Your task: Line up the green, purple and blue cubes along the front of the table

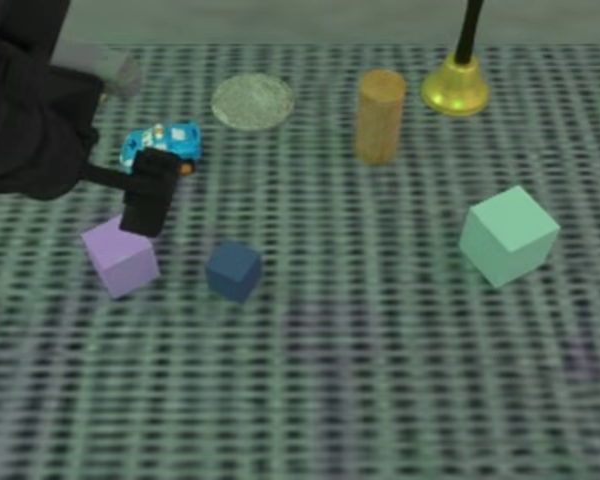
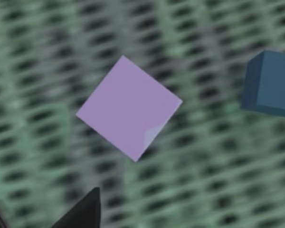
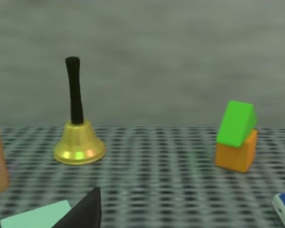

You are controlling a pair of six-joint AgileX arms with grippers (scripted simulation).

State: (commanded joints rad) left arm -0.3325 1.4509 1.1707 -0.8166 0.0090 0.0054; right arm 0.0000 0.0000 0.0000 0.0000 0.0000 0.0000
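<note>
The purple cube [image 1: 120, 257] sits at the left of the table [image 1: 380, 380], turned diamond-wise in the left wrist view [image 2: 129, 107]. My left gripper [image 1: 142, 220] hovers open just above the cube's far edge, with one dark fingertip [image 2: 88, 209] showing beside it. The small navy blue cube [image 1: 233, 270] lies just right of the purple one [image 2: 270, 83]. The large mint-green cube [image 1: 508, 235] rests at the right. My right gripper is outside the top view; its wrist view shows one fingertip [image 3: 88, 209] by a corner of the green cube [image 3: 35, 218], with nothing held.
A blue toy car [image 1: 160, 143] sits just behind the left gripper. Along the back stand a silver disc [image 1: 252, 101], an orange cylinder [image 1: 380, 115] and a brass bell [image 1: 456, 85]. The right wrist view also shows a green-roofed orange block [image 3: 236, 137].
</note>
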